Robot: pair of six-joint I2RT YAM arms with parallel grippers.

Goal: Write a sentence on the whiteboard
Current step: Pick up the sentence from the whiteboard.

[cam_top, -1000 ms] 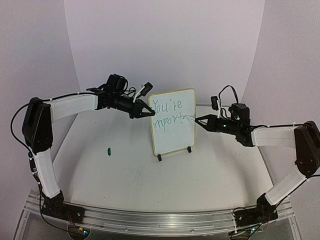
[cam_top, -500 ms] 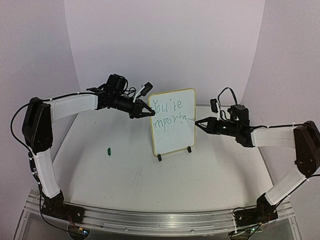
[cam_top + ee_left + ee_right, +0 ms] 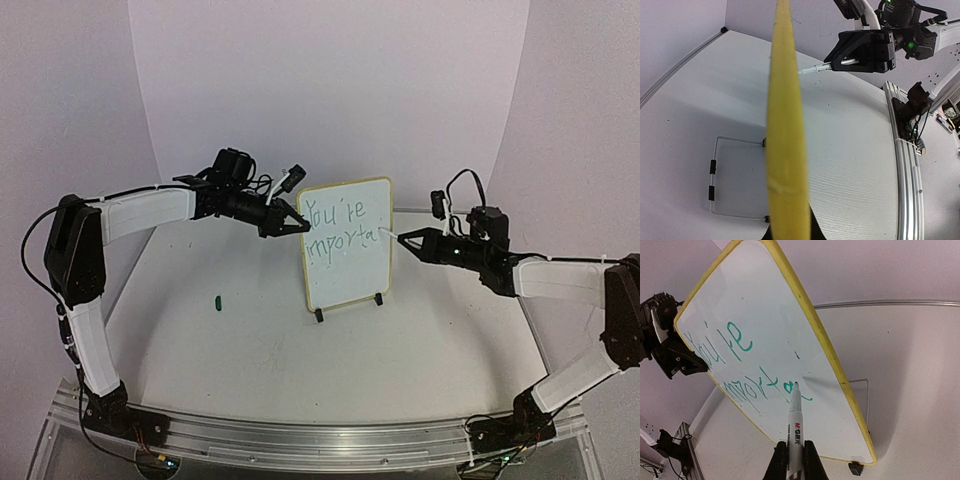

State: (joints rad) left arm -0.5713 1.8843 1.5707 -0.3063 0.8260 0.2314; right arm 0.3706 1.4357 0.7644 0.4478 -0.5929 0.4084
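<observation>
R gripper [image 3: 796,446] clamps M&G marker [image 3: 796,420], tip at 12 o'clock on whiteboard [image 3: 757,302]; sentence [image 3: 760,387] reads "You're importa"; L gripper [image 3: 299,225] pinches its edge.

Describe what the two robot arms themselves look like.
The left arm and right arm both have white link covers, black joints and black tapered jaws. Thin black cables loop above each wrist. A green light shows on the right wrist.
</observation>
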